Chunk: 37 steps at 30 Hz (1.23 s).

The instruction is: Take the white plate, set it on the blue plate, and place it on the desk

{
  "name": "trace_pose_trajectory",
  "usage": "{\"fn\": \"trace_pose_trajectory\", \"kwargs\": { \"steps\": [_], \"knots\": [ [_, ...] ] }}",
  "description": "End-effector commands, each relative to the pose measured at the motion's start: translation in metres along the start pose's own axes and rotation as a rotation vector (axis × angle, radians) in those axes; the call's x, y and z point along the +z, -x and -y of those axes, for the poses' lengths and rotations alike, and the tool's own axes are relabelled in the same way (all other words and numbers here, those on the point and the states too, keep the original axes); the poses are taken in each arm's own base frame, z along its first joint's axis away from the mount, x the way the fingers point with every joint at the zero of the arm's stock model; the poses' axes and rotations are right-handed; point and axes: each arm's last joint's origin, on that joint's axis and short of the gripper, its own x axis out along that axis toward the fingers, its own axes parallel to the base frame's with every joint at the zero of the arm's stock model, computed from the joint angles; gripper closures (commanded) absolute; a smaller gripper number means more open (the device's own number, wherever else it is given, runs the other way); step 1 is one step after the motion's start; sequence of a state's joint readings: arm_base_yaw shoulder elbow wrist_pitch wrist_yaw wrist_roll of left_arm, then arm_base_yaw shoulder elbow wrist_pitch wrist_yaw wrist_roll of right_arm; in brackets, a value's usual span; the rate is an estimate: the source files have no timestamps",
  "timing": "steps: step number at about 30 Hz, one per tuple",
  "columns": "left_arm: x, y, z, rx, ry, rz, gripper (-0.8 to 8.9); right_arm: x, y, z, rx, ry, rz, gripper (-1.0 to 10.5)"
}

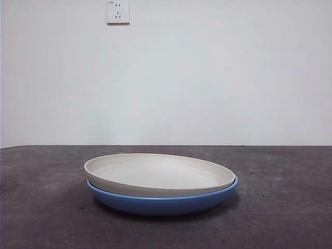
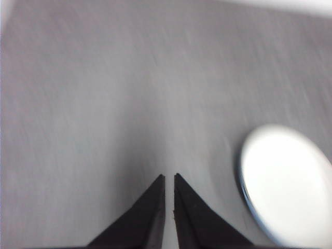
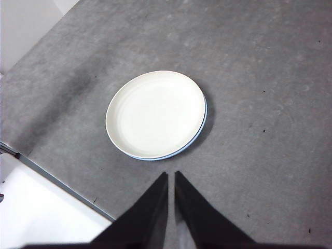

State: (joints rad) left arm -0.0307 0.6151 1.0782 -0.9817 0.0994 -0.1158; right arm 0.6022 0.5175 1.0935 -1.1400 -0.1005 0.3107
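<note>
The white plate [image 1: 158,173] rests inside the blue plate [image 1: 166,201], a little tilted, in the middle of the dark grey desk [image 1: 290,207]. The stack also shows in the right wrist view, white plate [image 3: 155,113] over a thin blue rim [image 3: 203,123], and blurred in the left wrist view [image 2: 285,184]. My left gripper [image 2: 169,177] is shut and empty, high above the desk to the side of the plates. My right gripper [image 3: 171,175] is shut and empty, high above the desk just short of the plates. Neither gripper shows in the front view.
A white wall with a socket [image 1: 118,11] stands behind the desk. The desk's edge [image 3: 62,182] and a white floor area [image 3: 36,218] show in the right wrist view.
</note>
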Motion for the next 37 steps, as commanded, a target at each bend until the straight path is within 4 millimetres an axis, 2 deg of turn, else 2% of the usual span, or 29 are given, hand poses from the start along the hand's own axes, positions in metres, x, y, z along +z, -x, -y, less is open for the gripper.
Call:
{"fn": "trace_pose_trajectory", "kwargs": {
  "steps": [1, 6, 11, 15, 29, 37],
  "knots": [
    [-0.015, -0.025, -0.007, 0.012, -0.022, 0.185, 7.86, 0.004, 0.004, -0.002, 0.010, 0.019, 0.023, 9.3],
    [-0.066, -0.062, -0.020, 0.097, -0.019, 0.350, 7.86, 0.004, 0.004, -0.002, 0.010, 0.019, 0.023, 9.3],
    [-0.115, -0.082, -0.027, 0.098, 0.011, 0.394, 7.86, 0.004, 0.004, -0.002, 0.011, 0.019, 0.023, 9.3],
    [-0.144, -0.094, -0.029, 0.068, 0.019, 0.407, 7.86, 0.004, 0.004, -0.002, 0.011, 0.019, 0.023, 9.3],
    [-0.183, -0.122, -0.033, 0.083, 0.002, 0.354, 7.86, 0.004, 0.004, -0.002, 0.011, 0.019, 0.023, 9.3],
    [-0.182, -0.122, -0.033, 0.081, 0.002, 0.361, 7.86, 0.004, 0.004, -0.002, 0.011, 0.019, 0.024, 9.3]
  ]
}}
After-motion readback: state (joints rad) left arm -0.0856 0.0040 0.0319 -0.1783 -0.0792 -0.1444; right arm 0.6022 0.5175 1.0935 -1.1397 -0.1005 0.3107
